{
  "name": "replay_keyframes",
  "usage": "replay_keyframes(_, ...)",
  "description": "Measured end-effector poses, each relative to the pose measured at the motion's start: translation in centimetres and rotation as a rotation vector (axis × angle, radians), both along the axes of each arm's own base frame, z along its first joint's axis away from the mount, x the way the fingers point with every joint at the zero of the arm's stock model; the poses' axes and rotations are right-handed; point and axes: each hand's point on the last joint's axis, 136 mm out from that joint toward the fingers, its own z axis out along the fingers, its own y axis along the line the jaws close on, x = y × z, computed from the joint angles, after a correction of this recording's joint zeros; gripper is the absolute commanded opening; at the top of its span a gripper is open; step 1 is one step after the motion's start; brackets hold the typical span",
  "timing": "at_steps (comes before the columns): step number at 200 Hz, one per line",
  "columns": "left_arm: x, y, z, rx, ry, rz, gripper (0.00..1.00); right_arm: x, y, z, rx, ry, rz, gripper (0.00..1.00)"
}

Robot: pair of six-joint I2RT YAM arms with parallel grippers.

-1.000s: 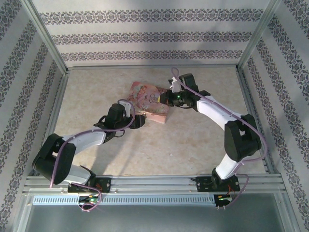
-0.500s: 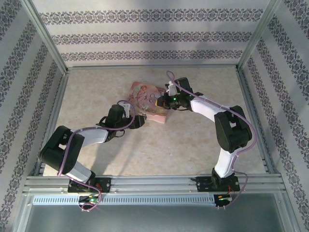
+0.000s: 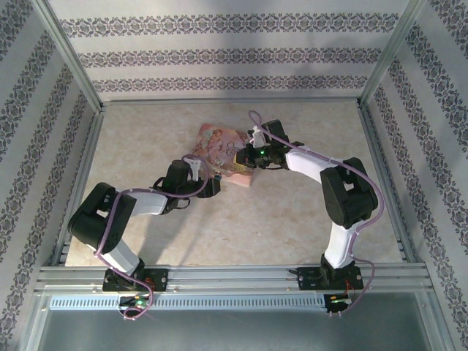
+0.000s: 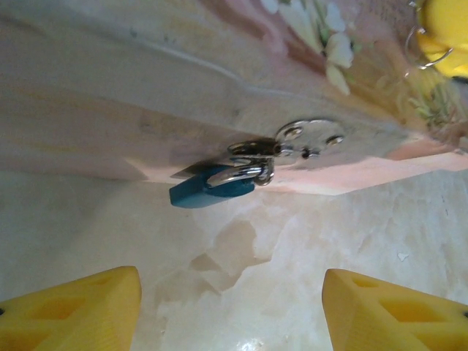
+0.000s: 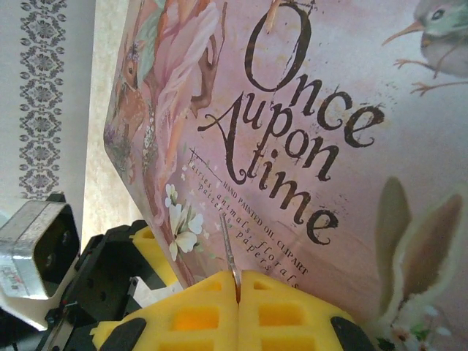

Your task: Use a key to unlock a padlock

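Note:
The padlock (image 4: 210, 190) is small and blue with a silver shackle. It hangs from a metal hasp (image 4: 307, 136) on the front side of the pink box (image 3: 225, 155). My left gripper (image 4: 234, 314) is open and low on the table, facing the padlock. Its yellow fingers (image 4: 69, 311) stand well apart and short of it, with nothing between them. My right gripper (image 5: 238, 284) is shut on the key (image 5: 229, 245), a slim metal sliver that sticks out from between the pads. It hovers over the box lid (image 5: 329, 146), near the edge above the left gripper (image 5: 110, 270).
The box lies at the middle of the marble-patterned table (image 3: 292, 212), between the two arms. Patterned walls and a metal frame (image 3: 69, 66) enclose the table. A key ring (image 4: 423, 51) dangles by the right gripper's yellow finger (image 4: 446, 25).
The right arm has folded in and lowered the key over the box's near edge. The left arm's elbow has swung right while its gripper stayed in front of the box.

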Motion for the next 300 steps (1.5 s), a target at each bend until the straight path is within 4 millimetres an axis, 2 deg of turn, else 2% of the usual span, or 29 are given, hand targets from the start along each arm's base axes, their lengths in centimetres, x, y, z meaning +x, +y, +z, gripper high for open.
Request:
replay_keyframes(35, 0.5, 0.4, -0.6, -0.001, 0.007, 0.002, 0.67, -0.1, 0.1, -0.1, 0.010, -0.009, 0.007, 0.00)
replay_keyframes(121, 1.9, -0.4, -1.0, 0.005, -0.043, -0.042, 0.65, -0.2, 0.1, 0.0, 0.018, -0.025, 0.009, 0.00)
replay_keyframes(175, 3.0, -1.2, -0.8, -0.011, -0.085, -0.070, 0.59, -0.2, 0.0, 0.0, 0.018, -0.029, 0.009, 0.00)
replay_keyframes(224, 3.3, -1.4, -1.1, -0.026, -0.084, -0.082, 0.50, -0.4, 0.0, 0.0, 0.014, -0.025, 0.010, 0.00)
replay_keyframes(300, 3.3, -1.6, -1.2, -0.035, -0.086, -0.081, 0.44, -0.4, 0.0, 0.0, 0.012, -0.030, 0.014, 0.00)
